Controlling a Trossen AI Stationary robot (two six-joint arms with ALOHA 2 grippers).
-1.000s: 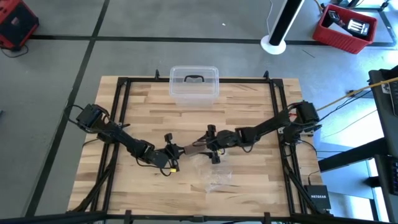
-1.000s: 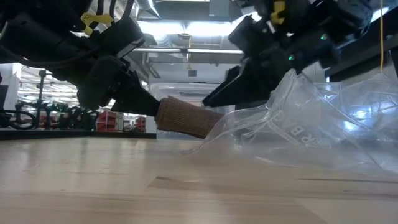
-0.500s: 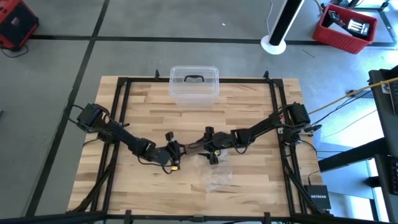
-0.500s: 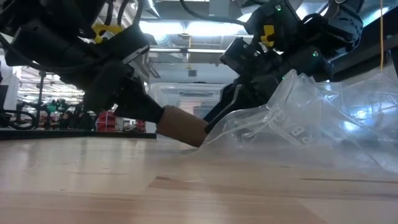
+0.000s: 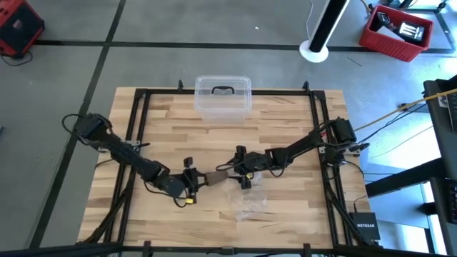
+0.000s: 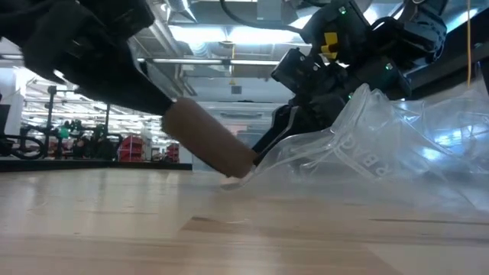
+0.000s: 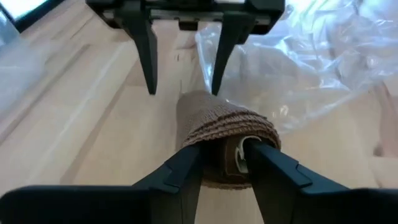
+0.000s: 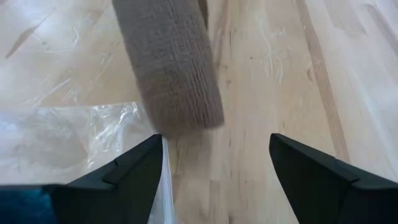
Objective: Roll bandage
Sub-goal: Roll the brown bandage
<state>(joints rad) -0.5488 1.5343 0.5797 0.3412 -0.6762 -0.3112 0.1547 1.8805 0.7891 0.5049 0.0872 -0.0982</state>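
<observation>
With the dull brown fabric bandage [image 6: 208,147] already wound into a fat cylinder, the left gripper [image 7: 225,163] has its two dark fingers pinched through the roll's core end, and that's how it carries the roll tilted, far end dipping toward the pale wooden slatted table [image 5: 285,207], just left of centre. The right gripper [image 5: 240,168] sits just beyond that low end, fingers spread wide and holding nothing. My read: it's waiting to receive or steady the roll. The crinkled clear plastic bag [image 6: 397,153] lies against the right claw, touching the roll's tip. Compared with a second ago, the left arm has pulled back and the roll has tipped up steeper, while the right claw has come down lower. The clear plastic box with a dark handle [image 5: 223,96] sits well apart at the far edge.
</observation>
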